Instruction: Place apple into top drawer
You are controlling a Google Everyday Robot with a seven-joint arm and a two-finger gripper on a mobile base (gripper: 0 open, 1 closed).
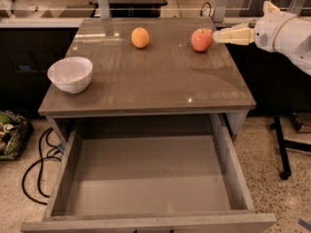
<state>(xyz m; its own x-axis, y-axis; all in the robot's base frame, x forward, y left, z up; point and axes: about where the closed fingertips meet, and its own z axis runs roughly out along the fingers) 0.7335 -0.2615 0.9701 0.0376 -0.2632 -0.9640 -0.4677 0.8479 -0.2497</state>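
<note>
Tabletop (160,81) bears the apple (201,39) at its far right; the gripper (219,35) hovers there too, empty, whether open or closed impossible to tell. Centre on the apple before squeezing. The drawer (58,178) is open below the tabletop.

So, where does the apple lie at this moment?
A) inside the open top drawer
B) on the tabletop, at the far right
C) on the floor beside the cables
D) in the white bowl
B: the apple rests on the far right of the tabletop, not in the top drawer, and the gripper is close beside the apple on its right.
</note>
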